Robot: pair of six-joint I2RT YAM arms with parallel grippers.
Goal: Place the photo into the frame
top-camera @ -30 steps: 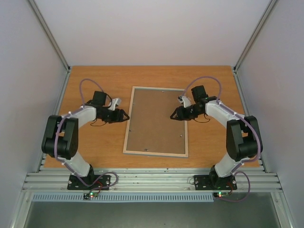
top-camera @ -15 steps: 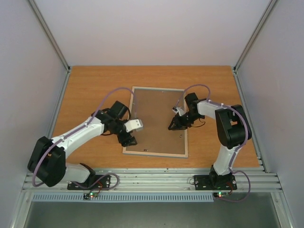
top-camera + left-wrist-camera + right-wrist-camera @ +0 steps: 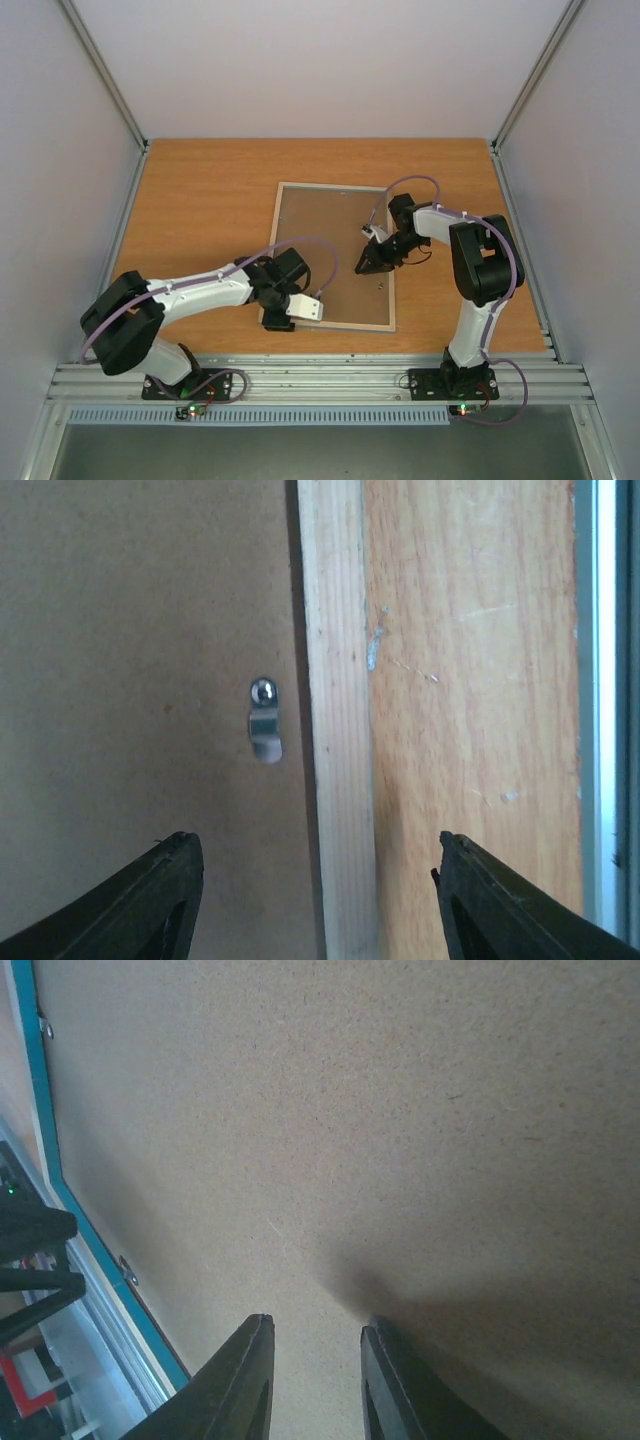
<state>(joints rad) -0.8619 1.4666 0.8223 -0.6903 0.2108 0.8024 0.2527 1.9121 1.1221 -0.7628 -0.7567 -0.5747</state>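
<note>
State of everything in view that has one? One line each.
frame: flat, back up.
backing board: seated in the frame.
clip: lying on the board beside the frame's edge; locked or not, cannot tell.
left tool: open wide, empty, over the frame's edge.
right tool: open narrowly, empty, over the board.
photo: not in view.

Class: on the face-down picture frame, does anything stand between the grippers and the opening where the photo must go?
Yes. A flat brown backing board covers the whole opening of the pale wood-backed, turquoise-edged frame, with a small metal clip on it by the frame's edge. The open left gripper hovers near that clip. No photo shows.
</note>
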